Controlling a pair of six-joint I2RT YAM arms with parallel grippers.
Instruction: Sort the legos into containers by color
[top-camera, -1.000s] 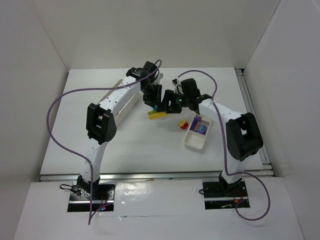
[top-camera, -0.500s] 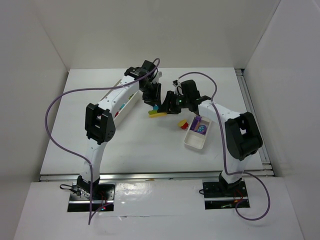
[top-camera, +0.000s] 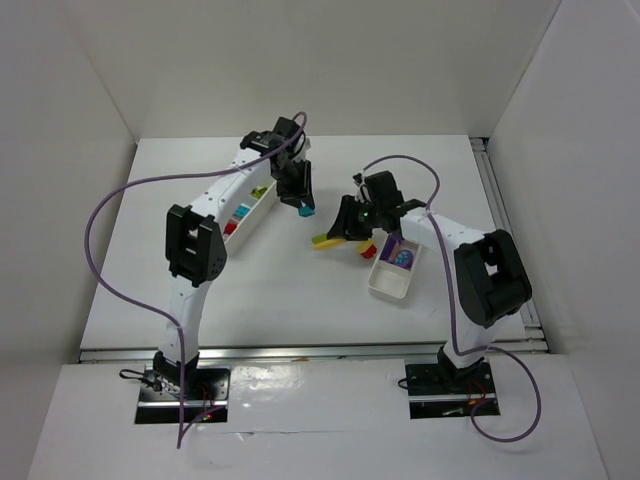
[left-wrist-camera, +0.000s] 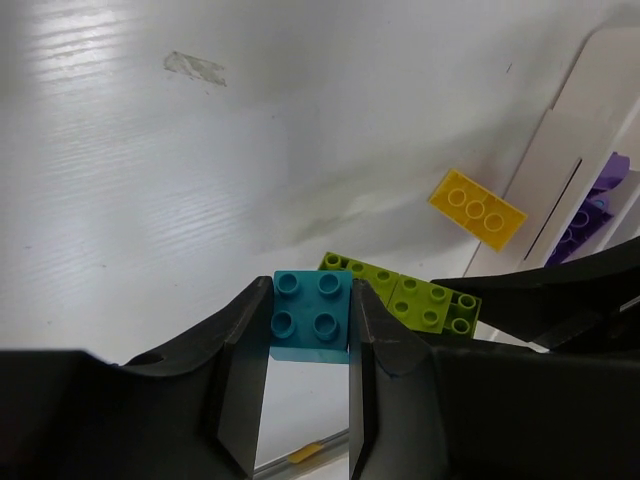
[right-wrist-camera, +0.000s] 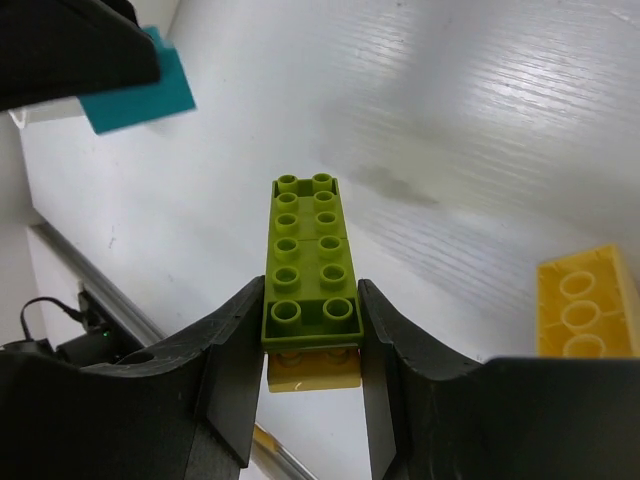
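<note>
White worktop (top-camera: 200, 290) inside pale walls carries both trays. My left tool (top-camera: 301, 204) is closed on a blue brick (left-wrist-camera: 312, 315), with a finger pressed to each side, and holds it above the surface. At about four o'clock from it, my right tool (top-camera: 338, 233) grips a long green brick (right-wrist-camera: 312, 262) by one end, with a yellow piece (right-wrist-camera: 312, 372) showing beneath that end. A loose yellow brick (left-wrist-camera: 477, 208) joined to a red one lies just beside the small tray (top-camera: 385, 285), which sits at four o'clock on the worktop and holds purple bricks (top-camera: 402, 258). The long tray (top-camera: 260, 210), at ten o'clock, holds green, blue and red bricks (top-camera: 241, 212) in a row.
</note>
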